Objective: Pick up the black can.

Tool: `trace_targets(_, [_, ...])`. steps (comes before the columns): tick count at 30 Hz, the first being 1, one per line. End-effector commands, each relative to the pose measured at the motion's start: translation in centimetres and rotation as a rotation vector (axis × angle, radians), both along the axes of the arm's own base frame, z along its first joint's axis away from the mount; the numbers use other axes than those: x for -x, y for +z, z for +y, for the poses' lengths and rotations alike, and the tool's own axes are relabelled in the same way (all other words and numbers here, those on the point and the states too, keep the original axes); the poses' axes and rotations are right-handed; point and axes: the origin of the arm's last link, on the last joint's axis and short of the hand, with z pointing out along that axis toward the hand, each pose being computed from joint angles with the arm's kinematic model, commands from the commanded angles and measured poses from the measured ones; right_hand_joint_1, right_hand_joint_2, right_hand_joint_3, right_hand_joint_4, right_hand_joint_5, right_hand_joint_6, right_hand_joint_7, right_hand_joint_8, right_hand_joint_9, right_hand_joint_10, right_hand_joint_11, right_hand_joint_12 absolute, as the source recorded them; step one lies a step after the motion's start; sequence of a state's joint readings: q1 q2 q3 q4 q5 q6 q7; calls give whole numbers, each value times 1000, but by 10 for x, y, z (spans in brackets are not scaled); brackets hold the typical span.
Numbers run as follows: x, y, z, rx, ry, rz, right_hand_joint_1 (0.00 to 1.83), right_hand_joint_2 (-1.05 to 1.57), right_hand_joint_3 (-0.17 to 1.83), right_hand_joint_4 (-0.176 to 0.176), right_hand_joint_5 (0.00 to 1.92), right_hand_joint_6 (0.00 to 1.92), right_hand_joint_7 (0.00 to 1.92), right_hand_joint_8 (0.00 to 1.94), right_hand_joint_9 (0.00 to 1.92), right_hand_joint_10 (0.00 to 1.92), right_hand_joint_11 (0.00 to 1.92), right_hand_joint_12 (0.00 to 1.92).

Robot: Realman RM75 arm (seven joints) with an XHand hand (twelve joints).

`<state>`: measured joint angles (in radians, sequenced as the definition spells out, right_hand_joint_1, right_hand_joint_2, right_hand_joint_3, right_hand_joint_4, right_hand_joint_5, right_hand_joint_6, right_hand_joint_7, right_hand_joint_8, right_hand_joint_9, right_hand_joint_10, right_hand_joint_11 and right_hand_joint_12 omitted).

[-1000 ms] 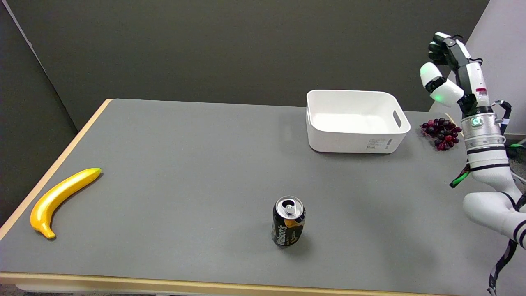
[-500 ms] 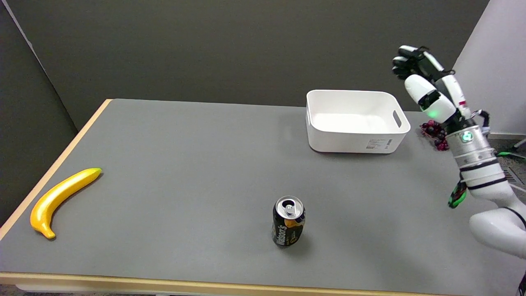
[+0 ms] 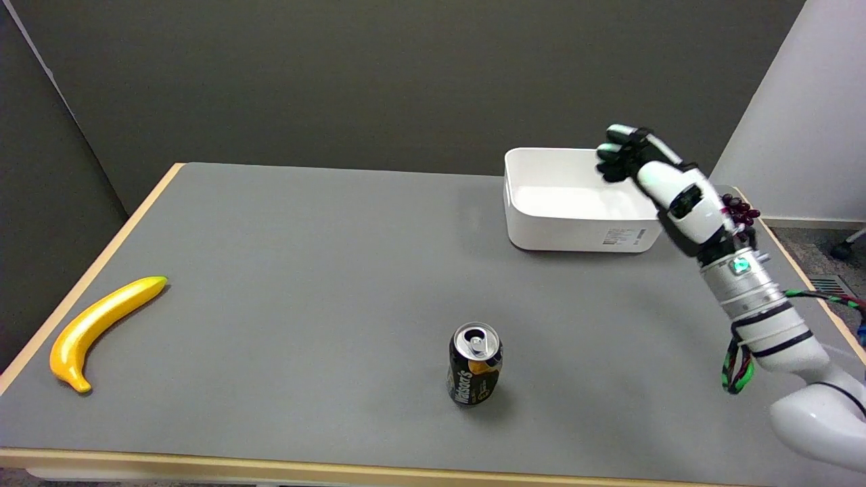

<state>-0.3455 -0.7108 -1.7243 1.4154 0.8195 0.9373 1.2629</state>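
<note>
Fingers (image 3: 619,152) loosely curled, empty; right hand (image 3: 659,182) lowered leftward over bin (image 3: 541,230); black can (image 3: 475,365) unmoved.

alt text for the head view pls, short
A white robot arm's black-and-white right hand hangs empty in front of a white plastic bin, far from the upright black soda can on the grey table; a yellow banana lies at left.

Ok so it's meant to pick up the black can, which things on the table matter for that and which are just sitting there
Part of the job:
black can, upright near the table's front edge
right hand, holding nothing, in the air in front of the bin, well away from the can

Just lying about:
banana
white bin
grapes, partly hidden behind the arm
</note>
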Motion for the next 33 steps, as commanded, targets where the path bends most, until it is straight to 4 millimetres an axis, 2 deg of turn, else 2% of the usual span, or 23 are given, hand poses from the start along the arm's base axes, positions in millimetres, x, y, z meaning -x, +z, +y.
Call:
trace_targets(1, [54, -68, 2, -256, -295, -135, 213, 669, 987, 44, 250, 510, 392, 458, 333, 785, 164, 1228])
trace_targets(8, [70, -89, 0, -316, -303, -81, 211, 661, 976, 37, 248, 500, 363, 435, 298, 765, 133, 1199])
trace_targets(11, [75, -93, -2, -326, -282, -78, 221, 663, 939, 10, 230, 459, 332, 408, 263, 760, 84, 1170])
trace_targets(13, [80, -97, -3, -346, -276, -107, 255, 714, 814, -2, 229, 432, 332, 373, 240, 779, 49, 1194])
trace_targets(15, [85, -101, -5, -372, -274, -137, 250, 706, 806, -27, 211, 414, 300, 366, 207, 781, 15, 1170])
trace_targets(17, [91, -106, -7, -395, -276, -142, 218, 637, 928, -54, 177, 422, 246, 393, 170, 745, 1, 1101])
trace_targets(19, [96, -108, -10, -410, -291, -118, 269, 676, 790, -94, 156, 363, 172, 302, 44, 687, -1, 984])
trace_targets(21, [99, -106, -13, -412, -302, -86, 276, 599, 903, -119, 97, 410, 77, 326, 2, 536, -1, 887])
trace_targets(23, [101, -104, -16, -410, -317, -47, 290, 586, 904, -138, 65, 390, 39, 207, -1, 282, -1, 703])
trace_targets(27, [109, -102, -17, -404, -365, 8, 308, 609, 861, -160, 43, 303, 5, 100, -1, 39, -1, 438])
trace_targets(30, [113, -105, -16, -411, -384, 24, 337, 664, 716, -166, 22, 306, -1, 66, -1, -1, -1, 345])
trace_targets(32, [114, -105, -15, -415, -387, 27, 340, 598, 861, -172, 45, 231, -1, 41, -1, -1, -1, 283])
trace_targets(33, [114, -105, -15, -414, -388, 27, 342, 597, 862, -172, 45, 228, -1, 35, -1, -1, -1, 276])
